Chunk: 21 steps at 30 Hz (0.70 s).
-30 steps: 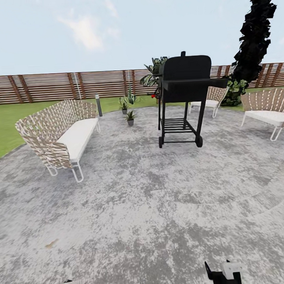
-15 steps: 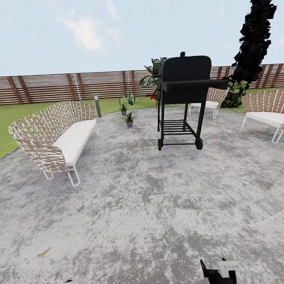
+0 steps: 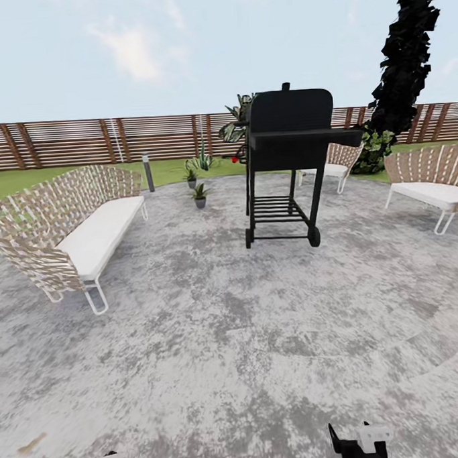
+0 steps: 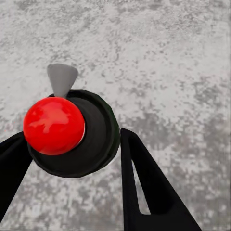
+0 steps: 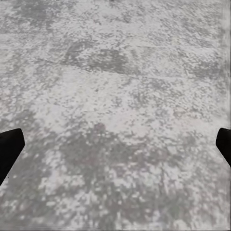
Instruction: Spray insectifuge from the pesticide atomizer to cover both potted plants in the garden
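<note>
Left gripper [image 4: 72,149]: its black fingers [image 4: 144,187] hug the pesticide atomizer [image 4: 72,132], one on each side. We look down on its shiny red ball top, round dark collar and grey pointed nozzle.
Right gripper [image 5: 115,144]: fingers spread wide, holding nothing, over speckled grey stone.
Potted plants [image 3: 199,193]: two small leafy ones in grey pots, far ahead at the patio [image 3: 234,336] edge, between the woven bench [image 3: 68,227] and the black grill [image 3: 286,165].

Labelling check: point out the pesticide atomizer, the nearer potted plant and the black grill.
pesticide atomizer [image 4: 54,126]: left wrist view, on its red top.
nearer potted plant [image 3: 199,191]: head view, on its green leaves.
black grill [image 3: 291,111]: head view, on its lid.
</note>
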Motion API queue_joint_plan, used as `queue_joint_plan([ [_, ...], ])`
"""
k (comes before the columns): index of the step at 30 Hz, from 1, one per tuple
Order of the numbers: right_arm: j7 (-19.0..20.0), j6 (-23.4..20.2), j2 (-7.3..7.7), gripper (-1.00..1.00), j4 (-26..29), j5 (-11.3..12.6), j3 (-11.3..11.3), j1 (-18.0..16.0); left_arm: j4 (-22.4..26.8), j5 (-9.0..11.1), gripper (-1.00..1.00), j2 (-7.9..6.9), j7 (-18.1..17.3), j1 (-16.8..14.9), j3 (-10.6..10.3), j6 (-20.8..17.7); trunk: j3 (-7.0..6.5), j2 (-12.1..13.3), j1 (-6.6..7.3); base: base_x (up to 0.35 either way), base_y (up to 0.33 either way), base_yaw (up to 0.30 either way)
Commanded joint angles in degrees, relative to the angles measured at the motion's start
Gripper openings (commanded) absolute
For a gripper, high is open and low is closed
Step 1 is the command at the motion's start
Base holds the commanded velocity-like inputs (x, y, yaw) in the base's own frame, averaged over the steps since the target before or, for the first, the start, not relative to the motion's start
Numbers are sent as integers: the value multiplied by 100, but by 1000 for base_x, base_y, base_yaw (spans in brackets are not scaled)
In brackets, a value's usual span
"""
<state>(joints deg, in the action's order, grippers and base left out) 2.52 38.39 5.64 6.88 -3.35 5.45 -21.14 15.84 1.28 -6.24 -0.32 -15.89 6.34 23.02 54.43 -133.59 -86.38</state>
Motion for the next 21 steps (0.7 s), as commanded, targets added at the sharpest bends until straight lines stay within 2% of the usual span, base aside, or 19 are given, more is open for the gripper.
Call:
queue_joint_plan([
  [1, 24, 17, -5, 100, -8, -34, 47, -4, -2, 13, -100, 0, -3, -2, 8, 19, 5, -2, -2, 287, -203, -223],
  [21, 29, 19, 5, 100, -21, -34, 44, -4, -2, 13, -100, 3, 14, -2, 8, 19, 5, -2, -2, 294, -141, -275],
])
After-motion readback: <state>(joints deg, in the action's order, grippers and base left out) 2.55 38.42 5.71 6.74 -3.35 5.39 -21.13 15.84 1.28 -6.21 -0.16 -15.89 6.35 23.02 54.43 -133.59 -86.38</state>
